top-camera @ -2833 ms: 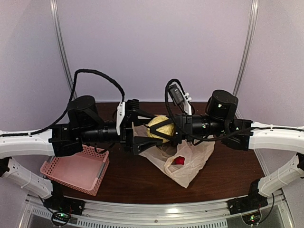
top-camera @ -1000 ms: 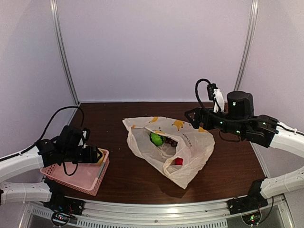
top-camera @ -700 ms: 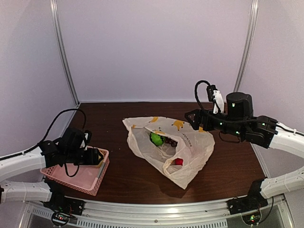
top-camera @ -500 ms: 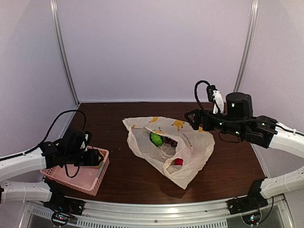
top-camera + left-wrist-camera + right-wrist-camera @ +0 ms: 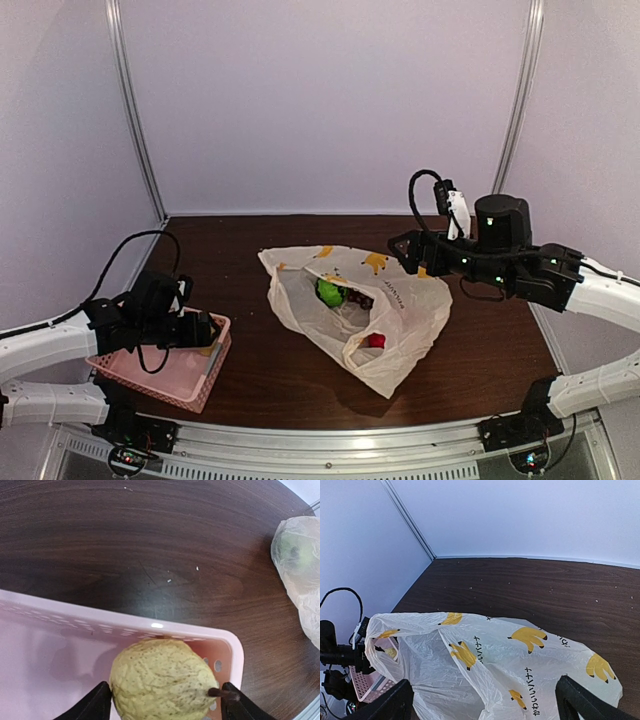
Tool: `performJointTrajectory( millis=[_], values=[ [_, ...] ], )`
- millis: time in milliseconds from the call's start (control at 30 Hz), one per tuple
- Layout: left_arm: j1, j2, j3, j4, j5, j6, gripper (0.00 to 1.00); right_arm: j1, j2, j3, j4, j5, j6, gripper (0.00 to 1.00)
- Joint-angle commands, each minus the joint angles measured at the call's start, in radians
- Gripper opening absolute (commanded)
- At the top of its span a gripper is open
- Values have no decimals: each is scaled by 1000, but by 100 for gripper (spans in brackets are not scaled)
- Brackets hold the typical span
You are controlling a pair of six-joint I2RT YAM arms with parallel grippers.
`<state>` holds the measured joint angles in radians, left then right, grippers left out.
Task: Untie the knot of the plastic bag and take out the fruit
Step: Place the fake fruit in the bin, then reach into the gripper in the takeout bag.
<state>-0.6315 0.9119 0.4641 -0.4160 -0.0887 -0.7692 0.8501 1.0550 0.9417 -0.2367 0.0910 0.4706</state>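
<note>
The plastic bag (image 5: pixel 400 310) lies open and flattened at mid-table, pale with yellow banana prints; no knot shows. Inside it I see a green fruit (image 5: pixel 328 292), dark grapes (image 5: pixel 359 298) and a red fruit (image 5: pixel 376 340). My left gripper (image 5: pixel 205 330) is opening around a rough yellow-green pear (image 5: pixel 162 680) and lets it go at the right end of the pink basket (image 5: pixel 150 368). In the left wrist view its fingers (image 5: pixel 97 706) stand open on both sides of the pear. My right gripper (image 5: pixel 400 248) hovers open and empty above the bag's far right edge, with the bag (image 5: pixel 495 655) spread below it.
The basket rim (image 5: pixel 150 625) runs under the pear. A corner of the bag (image 5: pixel 300 575) shows at the right of the left wrist view. The basket (image 5: pixel 367 685) and left arm show at the right wrist view's lower left. Walls close the back and sides.
Both grippers were over the bag with the pear between them; the left has carried the pear to the basket and the right has drawn back to the right. In the last second, hardly any motion.
</note>
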Motion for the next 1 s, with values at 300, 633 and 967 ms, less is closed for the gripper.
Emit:
performJointTrajectory(
  millis=[300, 633, 967],
  values=[
    [6, -14, 1, 24, 5, -6, 80, 11, 25, -13, 29, -183, -50, 93],
    [6, -104, 150, -172, -110, 37, 84, 192, 218, 57, 36, -129, -66, 73],
    [-6, -79, 251, 86, 203, 244, 76, 243, 468, 174, -30, 28, -53, 54]
  ],
)
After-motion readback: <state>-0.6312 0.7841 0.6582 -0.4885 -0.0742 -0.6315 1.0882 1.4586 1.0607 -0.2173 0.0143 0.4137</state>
